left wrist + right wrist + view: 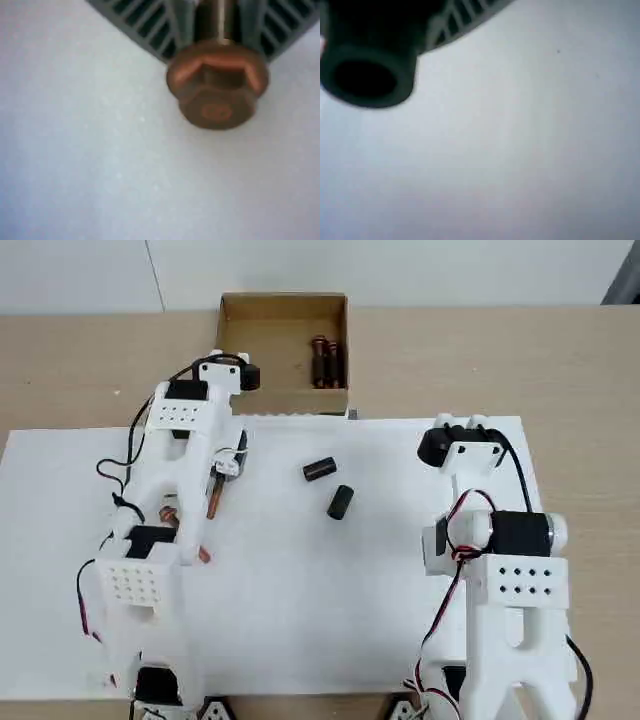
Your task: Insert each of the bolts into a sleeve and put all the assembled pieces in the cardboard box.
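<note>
The copper bolt (215,497) is pinched by the left pincer (225,470) over the white sheet (300,590) in the high view. Two loose sleeves (319,469) (341,502) lie mid-sheet, and assembled pieces (326,362) are seen in the cardboard box (250,340). In the left wrist view, the bolt's hex head is seen under the pincer. In the right wrist view, a black sleeve (367,75) is pinched by the right pincer (400,25).

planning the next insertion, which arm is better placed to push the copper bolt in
Likely left: the left gripper is shut on the copper hex-head bolt; the right gripper holds a black cylindrical sleeve.

Sleeve (367,75) (far end) beyond picture edge
</note>
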